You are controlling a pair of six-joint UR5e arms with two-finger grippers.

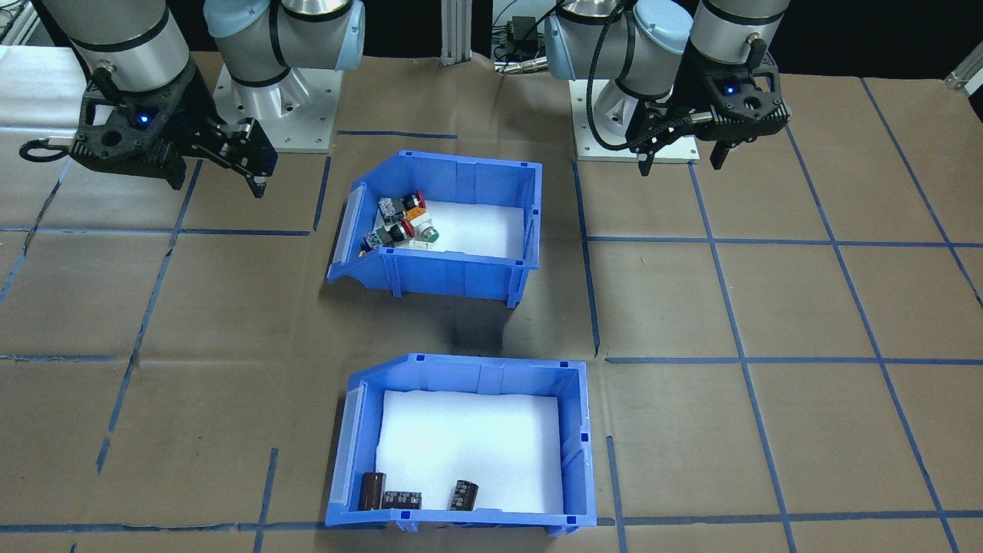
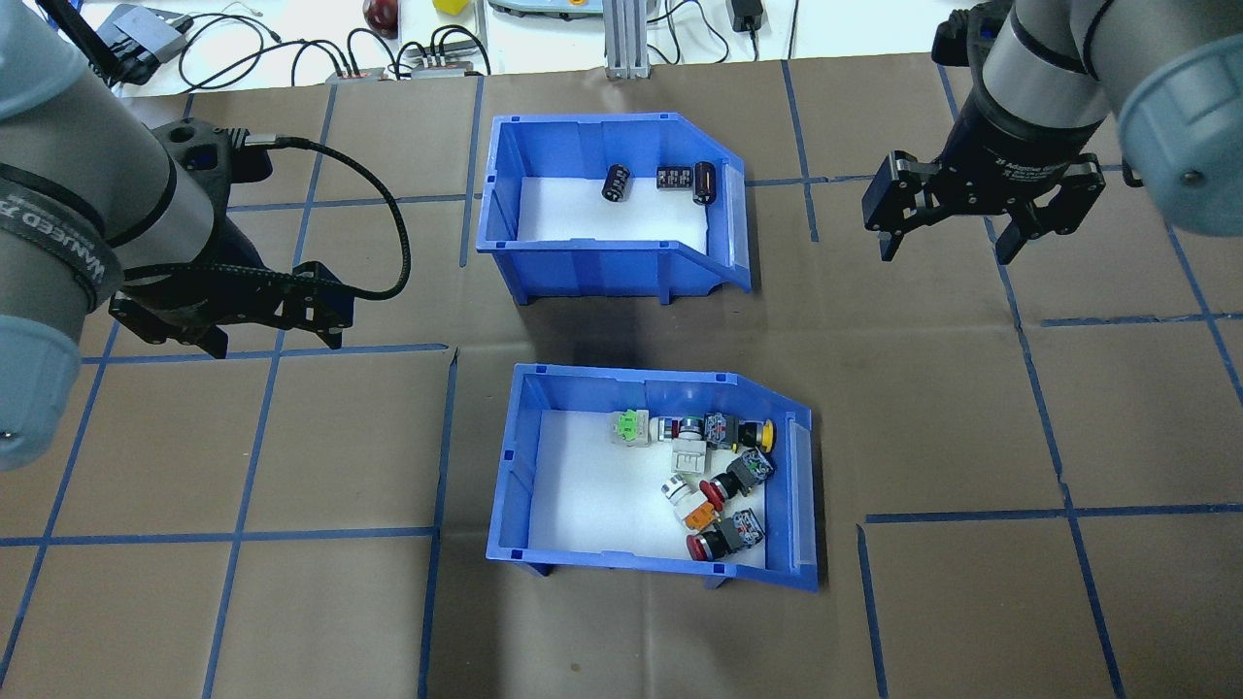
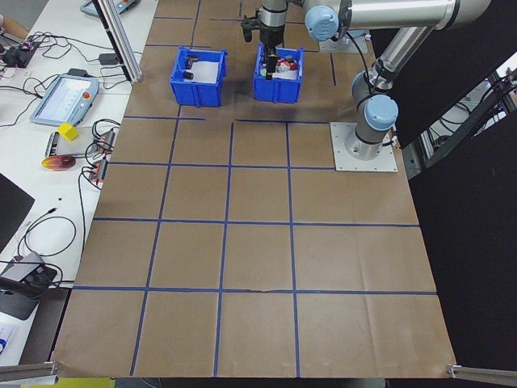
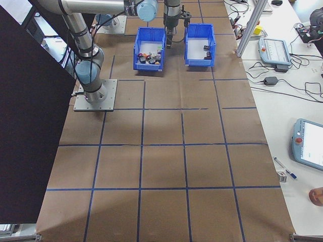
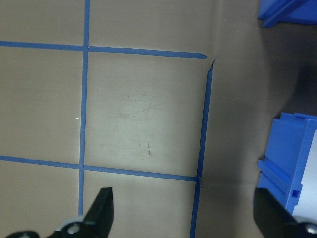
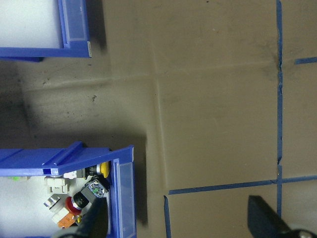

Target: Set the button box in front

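Note:
The button box (image 2: 651,476), a blue bin with colourful push buttons (image 2: 714,476) piled at its lipped end, sits mid-table on the robot's side (image 1: 438,230). My left gripper (image 2: 272,338) hovers open and empty to the left of it; the left wrist view shows the box's corner (image 5: 292,163) beside the right finger. My right gripper (image 2: 947,250) hangs open and empty above the paper, to the right of the far bin. The right wrist view shows the button box's lip (image 6: 124,193) at lower left.
A matching blue bin (image 2: 602,204) holding dark capacitors (image 2: 660,182) stands directly beyond the button box, with a gap between them. Blue tape lines (image 2: 262,349) grid the brown paper. Cables and devices (image 2: 408,58) lie past the far edge. Arm bases (image 1: 269,92) stand behind.

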